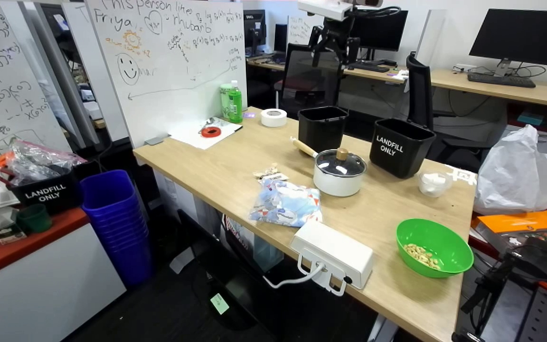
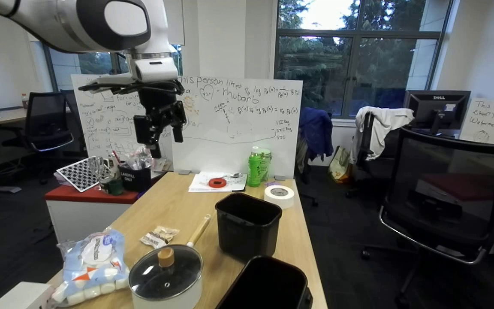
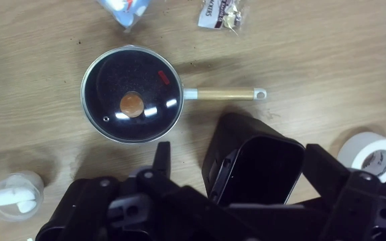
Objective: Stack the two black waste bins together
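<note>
Two black waste bins stand upright and apart on the wooden table. The plain-sided bin [image 1: 320,133] [image 2: 247,234] is beside the pot handle; the one lettered LANDFILL ONLY [image 1: 397,154] [image 2: 268,285] sits nearer the white cup. High above the table hangs my gripper [image 1: 333,54] [image 2: 167,142], its jaws wide apart and holding nothing. From the wrist, the plain-sided bin [image 3: 253,167] appears between the two fingertips of my gripper [image 3: 237,150], well below them. The lettered bin [image 3: 69,201] is mostly covered by the left finger in that view.
A lidded white pot [image 1: 337,183] [image 3: 132,97] is close to both bins. Around them are a tape roll [image 1: 273,118], a cup of white pieces [image 1: 434,184], a marshmallow bag [image 1: 287,204] and a green bowl [image 1: 435,247]. Another black bin [image 1: 48,192], filled with bags, sits on a red-topped cabinet.
</note>
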Controlling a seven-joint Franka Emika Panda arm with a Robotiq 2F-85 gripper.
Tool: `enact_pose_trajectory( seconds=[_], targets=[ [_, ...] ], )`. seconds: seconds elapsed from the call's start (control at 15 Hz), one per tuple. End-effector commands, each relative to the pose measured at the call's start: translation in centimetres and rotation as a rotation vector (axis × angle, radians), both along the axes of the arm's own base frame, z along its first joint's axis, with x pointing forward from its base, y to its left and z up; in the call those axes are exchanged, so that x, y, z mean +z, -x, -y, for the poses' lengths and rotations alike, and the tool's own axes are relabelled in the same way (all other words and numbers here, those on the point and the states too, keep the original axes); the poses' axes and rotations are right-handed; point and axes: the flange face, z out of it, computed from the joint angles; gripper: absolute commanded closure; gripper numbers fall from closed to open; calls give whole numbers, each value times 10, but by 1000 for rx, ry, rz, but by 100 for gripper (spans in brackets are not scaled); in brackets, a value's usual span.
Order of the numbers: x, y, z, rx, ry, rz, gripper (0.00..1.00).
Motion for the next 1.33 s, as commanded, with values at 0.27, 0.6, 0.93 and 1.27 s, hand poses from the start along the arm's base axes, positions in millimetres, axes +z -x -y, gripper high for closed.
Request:
enact_pose_trajectory(
  seconds=[0.27,0.6,0.93,1.27],
  targets=[
    [0,-11,1,-66,-4,18,0],
    [0,-11,1,-68,-3,19,0],
    [0,-11,1,-68,-3,19,0],
    [-21,-21,21,-184,-17,23,0]
  ],
)
